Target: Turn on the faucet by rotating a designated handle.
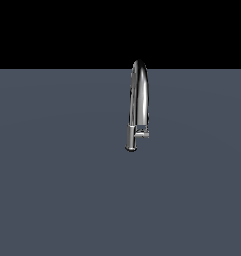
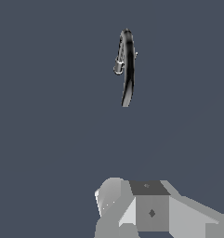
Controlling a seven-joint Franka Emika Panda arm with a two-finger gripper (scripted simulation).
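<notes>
Faucet point(image 1: 138, 95) stands alone on grey floor point(image 1: 52, 190); handle point(image 1: 142, 134) juts from its lower body toward the exterior view's right. Gripper point(image 2: 132, 209) well apart from faucet; jaw spread cannot be told. Approach low, beside handle, clear of arch, push tip sideways.

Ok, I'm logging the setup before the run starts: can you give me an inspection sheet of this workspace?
Surface: plain grey-blue floor, flat.
Job's things: chrome faucet stands upright; its handle sticks out sideways from the lower body, toward the exterior view's right.
Clutter: nothing seen.
Grippers: gripper body shows only in the wrist view, well apart from the faucet; fingers not visible, so state unclear.
Cables: nothing seen.
Surroundings: black background beyond the floor.
</notes>
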